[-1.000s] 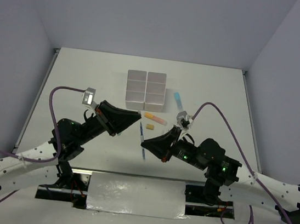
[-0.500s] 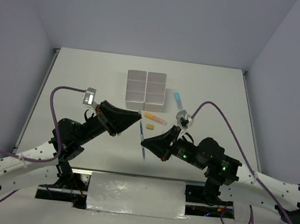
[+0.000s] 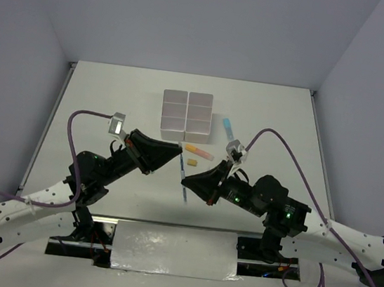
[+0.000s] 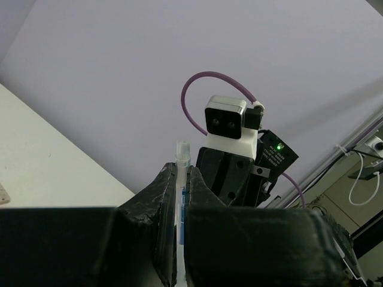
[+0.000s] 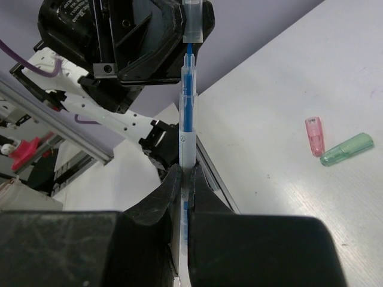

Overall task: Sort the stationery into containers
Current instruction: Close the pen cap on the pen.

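Carefully: with left claw [image 4: 179,179] and right claw [image 5: 187,179] both pinching the thin pen [image 5: 187,107], any pull should follow its axis.

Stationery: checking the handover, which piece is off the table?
The thin blue pen, clamped by left gripper and right gripper; others lie flat.

A white counter [image 3: 113,98] stands inside a three-sided enclosure of plain, pale lavender-grey walls: a back wall [image 3: 200,24], a left wall [image 3: 8,91] and a right wall [image 3: 371,125]. The light is soft and even, casting only faint shadows. A white panel [image 3: 174,251] lies along the counter's near edge, and a grey metal rail [image 5: 54,123] runs beside it.
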